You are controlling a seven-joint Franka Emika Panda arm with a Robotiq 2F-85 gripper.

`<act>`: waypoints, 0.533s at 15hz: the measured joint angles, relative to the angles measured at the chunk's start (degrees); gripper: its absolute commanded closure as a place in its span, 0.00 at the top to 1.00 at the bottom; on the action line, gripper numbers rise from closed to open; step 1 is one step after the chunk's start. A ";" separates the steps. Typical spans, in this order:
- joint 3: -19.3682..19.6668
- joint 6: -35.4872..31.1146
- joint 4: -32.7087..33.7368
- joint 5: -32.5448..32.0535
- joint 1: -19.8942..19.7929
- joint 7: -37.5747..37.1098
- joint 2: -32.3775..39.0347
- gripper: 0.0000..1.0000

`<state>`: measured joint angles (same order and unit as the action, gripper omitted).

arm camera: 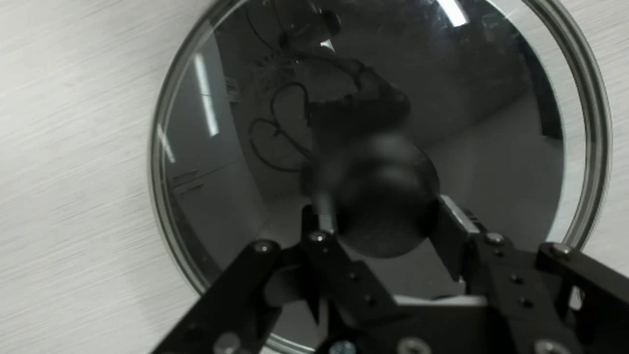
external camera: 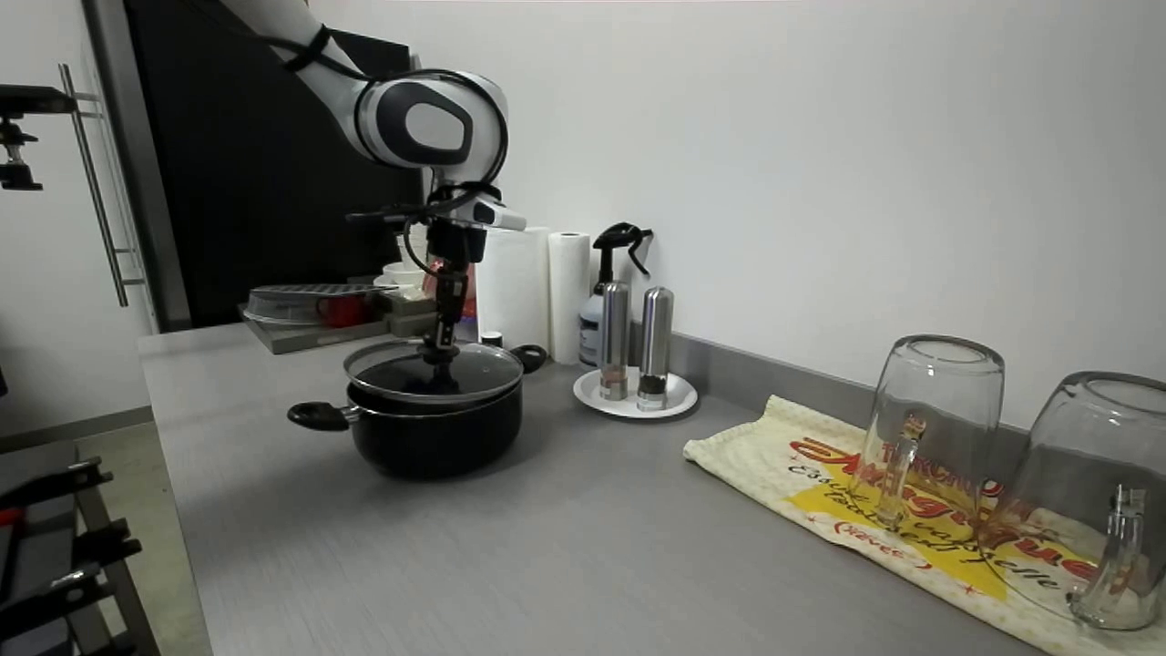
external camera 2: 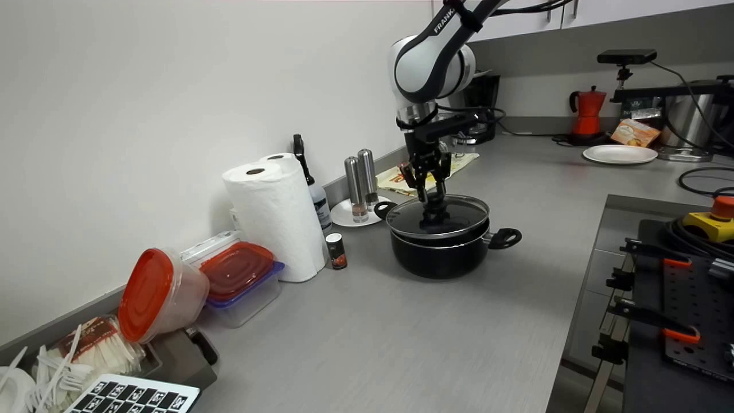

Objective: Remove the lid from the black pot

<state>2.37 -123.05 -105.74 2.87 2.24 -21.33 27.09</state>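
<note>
Lift stage, judging by the pose: pinching the small black knob (arm camera: 385,233) with the pincer (external camera 2: 432,194), pressing pads (arm camera: 449,236) against it from two sides in the wrist view. Holding the lid (external camera: 480,372) roughly level just above the black pot (external camera: 437,442), showing a thin dark gap over the nearer rim of the pot in both exterior views. Not revealing the far side of the rim, so not ruling out a touch there. Leaving the pot standing upright on the table (external camera 2: 367,344). Probably counting the grasp as done and the removal as barely begun, hanging over the pot's mouth rather than beside it.

Calling next for a straight, unhurried rise, keeping the pinch firm and the lid flat until clearing the rim and both side handles (external camera: 317,416). Then calling for a sideways carry past the pot's edge, steering away from the two steel mills (external camera: 656,342) on the white plate (external camera: 683,394) near one handle. Calling last, most likely, for lowering onto the table, touching down gently before letting go. Gripping only at the centre, so likely allowing a tip or a swing if moving fast; also risking a knock against the pot's rim if going sideways too soon.
</note>
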 measured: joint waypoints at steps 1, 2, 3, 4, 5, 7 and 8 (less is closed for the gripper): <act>-0.01 0.00 0.36 0.00 0.03 0.00 -0.30 0.25; -0.03 0.00 0.72 0.00 0.11 0.00 -0.58 0.25; -0.09 0.00 1.00 0.00 0.28 0.00 -0.93 0.25; -0.18 0.00 1.19 -0.01 0.54 0.00 -1.30 0.25; -0.36 0.00 1.35 -0.04 0.93 0.00 -1.63 0.25; -0.94 -0.03 1.50 -0.25 2.20 -0.12 -2.21 0.25; -1.34 -0.04 1.50 -0.51 3.11 -0.27 -2.47 0.25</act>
<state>1.03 -123.09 -104.24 2.36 5.35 -21.60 24.63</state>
